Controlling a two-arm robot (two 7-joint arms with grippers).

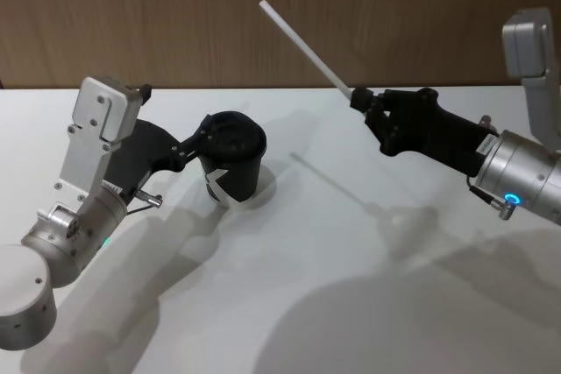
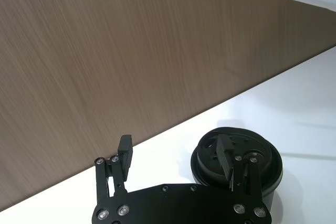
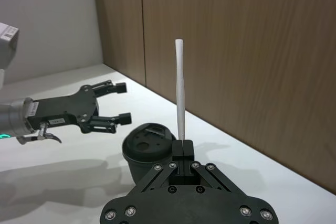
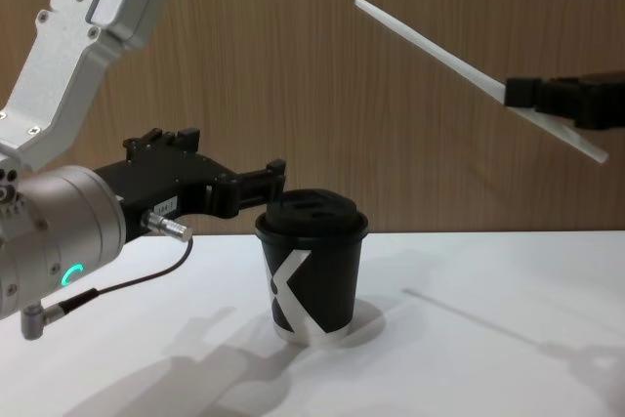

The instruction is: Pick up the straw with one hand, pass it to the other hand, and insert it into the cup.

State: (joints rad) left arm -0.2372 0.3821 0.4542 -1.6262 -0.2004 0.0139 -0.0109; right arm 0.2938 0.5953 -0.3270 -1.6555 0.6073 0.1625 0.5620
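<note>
Clamping the straw, right gripper; left gripper spread beside cup (lidded).

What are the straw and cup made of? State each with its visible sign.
Straw: matte white, paper or plastic, can't tell; stiff, straight though gripped near one end. Cup: probably paper, matte black wall, printed white K, silvery base rim; domed lid looks moulded plastic.

The head view looks steeply down on the counter; the chest view looks level across it. Wrist views sit close behind the left hand and right hand. All share the cup.
</note>
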